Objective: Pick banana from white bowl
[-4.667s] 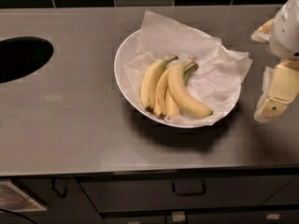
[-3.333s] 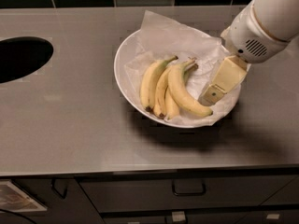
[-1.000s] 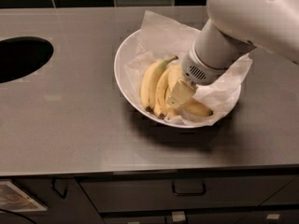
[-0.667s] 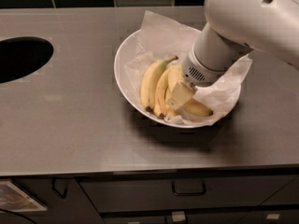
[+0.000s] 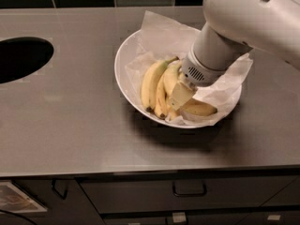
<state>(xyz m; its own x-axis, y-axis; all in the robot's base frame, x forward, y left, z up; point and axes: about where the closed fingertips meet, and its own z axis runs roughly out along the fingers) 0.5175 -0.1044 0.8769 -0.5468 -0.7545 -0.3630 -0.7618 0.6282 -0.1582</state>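
Observation:
The white bowl (image 5: 123, 62), lined with crumpled white paper (image 5: 164, 32), sits on the grey steel counter right of centre. Several bananas lie in it. The thick, curved banana (image 5: 200, 108) is the right-hand one; its upper part and lower end show past the gripper. Slimmer bananas (image 5: 151, 81) with dark tips lie to its left. My gripper (image 5: 178, 99) reaches down from the upper right into the bowl and rests on the middle of the thick banana. The arm hides the banana's stem end.
A dark round opening (image 5: 21, 57) is cut into the counter at the far left. A dark tiled wall runs along the back. The counter's front edge drops to drawers with handles (image 5: 189, 191) below.
The gripper came from right of the bowl, moved left and down into it, and reached the thick banana. Over the last second it has barely moved.

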